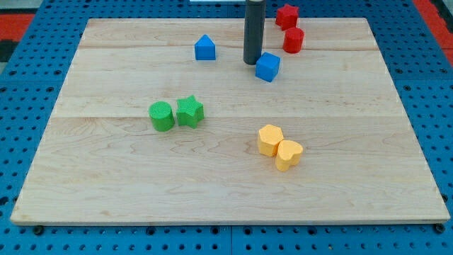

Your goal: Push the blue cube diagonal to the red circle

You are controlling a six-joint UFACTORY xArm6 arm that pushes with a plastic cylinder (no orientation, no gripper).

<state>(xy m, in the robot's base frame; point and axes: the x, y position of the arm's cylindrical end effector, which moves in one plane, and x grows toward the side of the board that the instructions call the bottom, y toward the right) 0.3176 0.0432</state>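
My tip (252, 62) touches blue cube (267, 67), its left side; red circle (293, 40) near, upper right. No jawed end effector, bare rod.

Rod (254, 32): straight, cylindrical, dark grey to near black, smooth matte surface with a faint lighter sheen down one side; uniform width along the visible length; upper part cut off by the view's top. Tip (252, 63): blunt, flat-ended, same dark colour. No markings, cables or screws discernible

Bright even light, sharp focus, faint soft shadows, no glare
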